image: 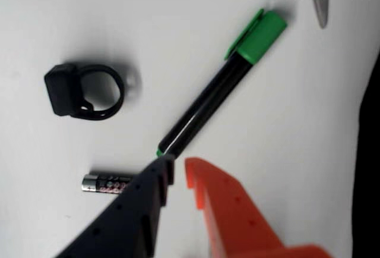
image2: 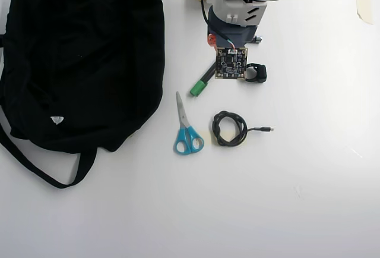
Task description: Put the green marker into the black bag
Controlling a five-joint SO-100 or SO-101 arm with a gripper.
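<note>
A: Where the arm (image2: 237, 2) leans in from the far edge of the white table (image2: 320, 186), what lies under it?

B: Its gripper (image: 179, 170) hangs just over the tail of the green marker (image: 221, 82); one finger is black (image: 127, 216), the other orange (image: 228, 210); the jaws stand apart with only bare table between the tips, so it grasps nothing; whether a tip brushes the marker's small green end I cannot tell.

A: And the marker itself?

B: It lies flat on the table near the middle of the far edge, slanted; in the overhead view its green cap (image2: 198, 87) points toward the black bag (image2: 83, 56), while the barrel runs back under the arm; marker and bag are apart, with white table between them.

A: The bag?

B: It fills the far left corner and much of the left side; a small white tag (image2: 57, 120) shows on its near part; a strap (image2: 41, 169) loops out toward the near edge.

A: What else?

B: Blue-handled scissors (image2: 186, 128) sit near the table's middle, blades pointing to the far edge; a coiled black cable (image2: 230, 129) lies just beside them on the right; a black ring-shaped piece (image: 86, 90) rests near the marker; a small battery (image: 107, 182) lies beside the black finger in the wrist view.
</note>
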